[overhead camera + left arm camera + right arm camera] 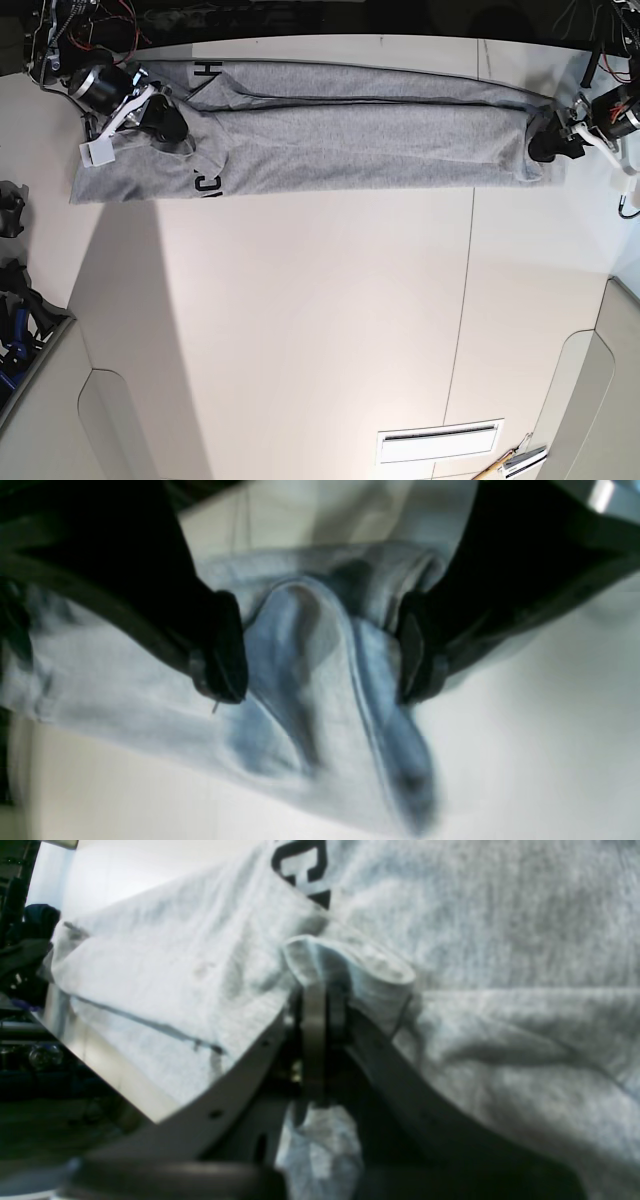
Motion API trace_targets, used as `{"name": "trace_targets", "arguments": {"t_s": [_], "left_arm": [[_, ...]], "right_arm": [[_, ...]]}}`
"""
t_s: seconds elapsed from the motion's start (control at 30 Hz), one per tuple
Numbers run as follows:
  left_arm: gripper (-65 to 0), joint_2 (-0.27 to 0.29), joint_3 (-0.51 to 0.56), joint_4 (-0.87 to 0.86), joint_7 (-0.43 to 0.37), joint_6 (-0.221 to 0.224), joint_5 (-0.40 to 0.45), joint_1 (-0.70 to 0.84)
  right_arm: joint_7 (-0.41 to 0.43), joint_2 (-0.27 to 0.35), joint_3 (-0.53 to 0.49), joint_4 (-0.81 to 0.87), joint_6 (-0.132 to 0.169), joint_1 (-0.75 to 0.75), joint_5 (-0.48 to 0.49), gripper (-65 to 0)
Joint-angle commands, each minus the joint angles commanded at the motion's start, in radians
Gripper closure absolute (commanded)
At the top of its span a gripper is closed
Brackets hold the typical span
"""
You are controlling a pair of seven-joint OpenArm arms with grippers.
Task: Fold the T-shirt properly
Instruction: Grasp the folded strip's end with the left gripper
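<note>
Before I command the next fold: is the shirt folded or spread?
Partly folded: the T-shirt lies in a long, layered strip, its edges uneven.

Open end effector [322,655], fingers apart, grey T-shirt [325,690] rumpled between them, pale surface [525,770] below

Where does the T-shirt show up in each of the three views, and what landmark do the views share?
Left wrist: the T-shirt spans the middle between the jaws, running off to the left.
Right wrist: the T-shirt fills most of the picture, reaching the right edge.
Base: the T-shirt lies in a long strip across the top.
Shared landmark: the pale tabletop beside the cloth.
</note>
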Motion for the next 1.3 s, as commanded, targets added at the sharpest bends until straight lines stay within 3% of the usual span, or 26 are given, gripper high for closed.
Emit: {"name": "trace_targets", "arguments": {"t_s": [0.1,0.17,0.27,0.3,0.47,0.6,0.83,0.93,1.03,1.1,1.2,1.3], "left_arm": [[-47.4,0.0,0.0,0.0,0.047,0.0,-0.078,0.0],[-40.7,0.0,0.0,0.0,0.036,0.0,-0.077,0.0],[-8.0,0.0,0.0,0.0,0.019,0.0,-0.077,0.0],[0.0,0.0,0.0,0.0,0.013,0.0,-0.077,-0.003],[0.0,-0.012,-0.004,0.024,-0.04,0.0,-0.042,-0.033],[0.0,-0.011,-0.006,0.072,-0.044,0.0,-0.019,-0.077],[0.0,-0.011,-0.01,0.209,-0.164,0.0,0.245,-0.091],[0.0,-0.011,-0.01,0.351,-0.15,0.0,0.306,-0.078],[0.0,0.0,0.005,0.522,-0.139,0.007,0.304,-0.035],[0.0,0.029,0.044,0.63,-0.137,0.028,0.307,-0.009],[0.0,0.124,0.169,0.704,-0.153,0.077,0.37,-0.006],[0.0,0.219,0.315,0.704,-0.22,0.132,0.502,-0.006]], "right_arm": [[0.0,0.0,0.0,0.0,0.0,0.003,0.001,0.0],[0.0,0.0,0.0,0.0,0.0,0.003,0.001,0.0],[0.0,0.0,0.0,0.001,0.0,0.003,0.018,0.0],[0.0,0.0,0.0,0.002,0.0,0.003,0.036,0.0],[-0.008,0.0,0.003,0.056,0.0,0.003,0.079,0.0],[-0.068,0.0,0.021,0.148,0.0,0.003,0.079,0.0],[-0.113,0.0,0.101,0.277,0.0,0.003,0.062,0.0],[-0.112,0.0,0.159,0.282,0.0,0.002,0.055,-12.3],[-0.113,0.0,0.216,0.282,0.0,0.002,0.04,-12.8],[-0.113,0.0,0.253,0.282,-0.001,0.002,0.038,-12.8],[-0.112,0.001,0.3,0.282,-0.001,0.002,0.042,-15.2],[-0.113,0.001,0.315,0.282,-0.001,0.002,0.041,-29.1]]}}
